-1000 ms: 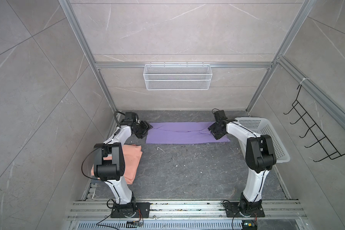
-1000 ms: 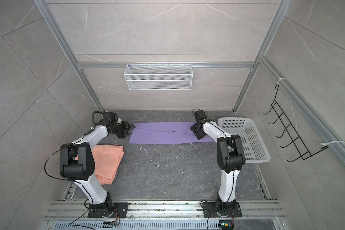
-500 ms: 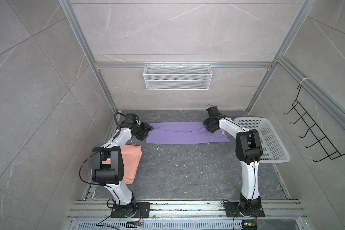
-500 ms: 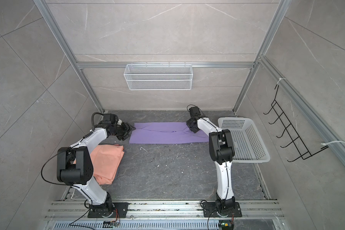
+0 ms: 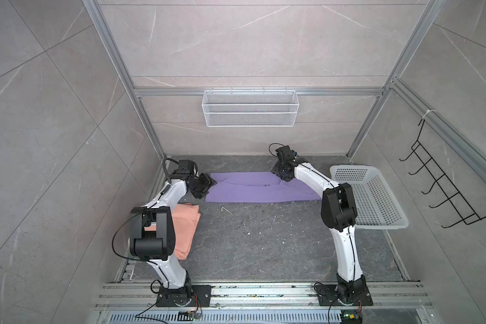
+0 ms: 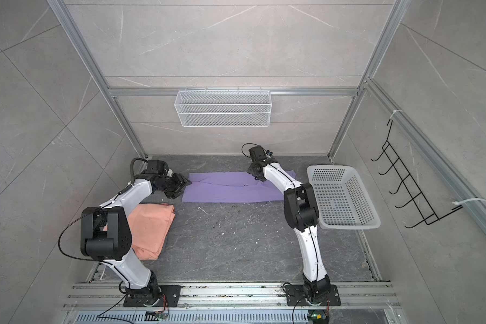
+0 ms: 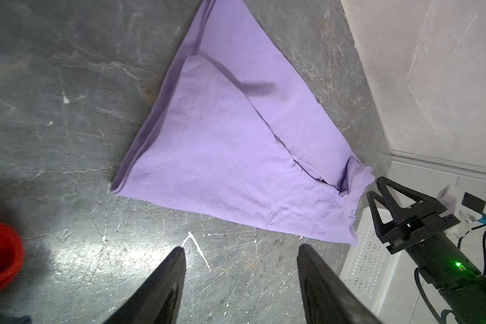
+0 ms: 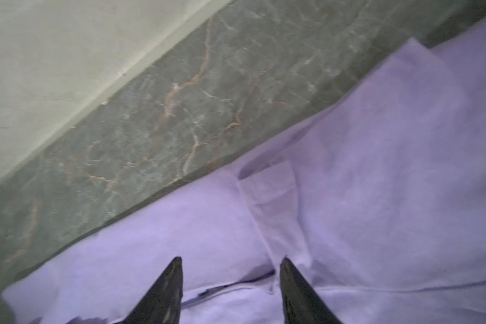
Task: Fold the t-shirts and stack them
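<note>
The lavender t-shirt point(image 5: 253, 190) point(image 6: 225, 190) lies folded into a long strip across the back of the floor. A folded flap and a short seam opening show on it in the left wrist view point(image 7: 230, 146). My left gripper point(image 5: 211, 182) point(image 6: 188, 183) point(image 7: 242, 248) stands open over bare floor just off the strip's left end. My right gripper point(image 5: 282, 179) point(image 6: 257, 176) point(image 8: 230, 259) is open, its tips low over the strip point(image 8: 376, 182) near the back edge, right of the middle. The salmon t-shirt point(image 5: 184, 227) point(image 6: 152, 227) lies folded at the left, partly under the left arm.
A white perforated basket point(image 5: 352, 168) point(image 6: 330, 167) stands on the floor at the right, close to the right arm. A wire basket point(image 5: 250, 108) hangs on the back wall and a black hook rack point(image 5: 443, 190) on the right wall. The back wall runs close behind the strip.
The right gripper has moved left along the lavender strip, from its right end toward the middle, and a little toward the back wall. The left gripper has hardly moved.
</note>
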Tool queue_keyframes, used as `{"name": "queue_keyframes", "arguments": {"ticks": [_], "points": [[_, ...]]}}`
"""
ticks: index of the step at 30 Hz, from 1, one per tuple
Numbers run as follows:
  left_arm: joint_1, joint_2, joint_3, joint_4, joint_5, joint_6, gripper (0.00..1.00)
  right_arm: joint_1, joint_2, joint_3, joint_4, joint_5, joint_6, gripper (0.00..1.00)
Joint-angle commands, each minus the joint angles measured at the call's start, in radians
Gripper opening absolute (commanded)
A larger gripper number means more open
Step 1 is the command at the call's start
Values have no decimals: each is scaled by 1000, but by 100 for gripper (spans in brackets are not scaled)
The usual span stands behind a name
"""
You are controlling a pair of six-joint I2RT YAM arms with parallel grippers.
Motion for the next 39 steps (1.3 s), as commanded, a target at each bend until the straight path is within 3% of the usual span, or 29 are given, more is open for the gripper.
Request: {"name": "queue_keyframes", "arguments": {"ticks": [1,8,13,23,33,36,39], "points": [[-76,60,156,-82,-56,124,67,-20,-115,-67,-57,84,-17,59],[-172,264,356,-77,-150,171,67,-111,-227,-349,52,1,137,60],[-186,406,460,-65,-163,152,67,-154,-236,-419,42,-59,183,60],[-188,440,382,-79,-218,133,67,-153,-156,-412,2,-119,205,60],[-200,254,-72,45,-152,19,67,-153,11,-211,-58,-172,231,60],[-256,160,-222,43,-118,-11,66,-153,78,-96,-80,-193,214,60],[-381,41,-354,15,-86,-41,65,-138,147,17,2,-258,135,60]]}}
